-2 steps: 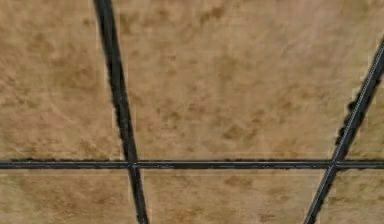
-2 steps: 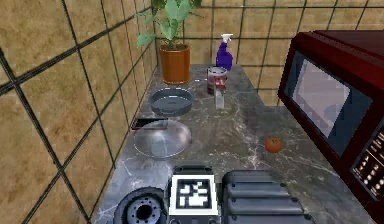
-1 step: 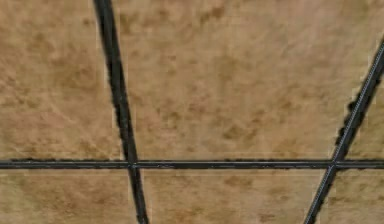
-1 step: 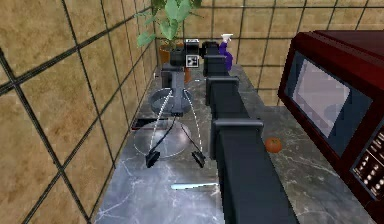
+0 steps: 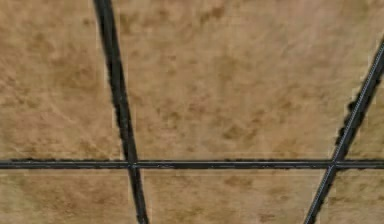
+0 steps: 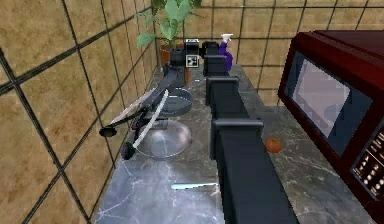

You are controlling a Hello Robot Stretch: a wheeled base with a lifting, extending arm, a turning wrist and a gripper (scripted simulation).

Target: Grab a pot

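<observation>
Marble counter (image 6: pixel 135 195), tan tiled wall (image 6: pixel 60 60)

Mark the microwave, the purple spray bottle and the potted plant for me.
microwave (image 6: pixel 322 92): arm side view, on its door window.
purple spray bottle (image 6: pixel 228 56): arm side view, on its body.
potted plant (image 6: pixel 172 18): arm side view, on its leaves.

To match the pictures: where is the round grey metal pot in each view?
Forward view: brown square tiles with dark joints ahead.
Arm side view: the round grey metal pot stands on the grey marbled counter, upper middle, left of the dark square arm bar.
Shared landmark: the same brown tiles, on the wall at left.
</observation>
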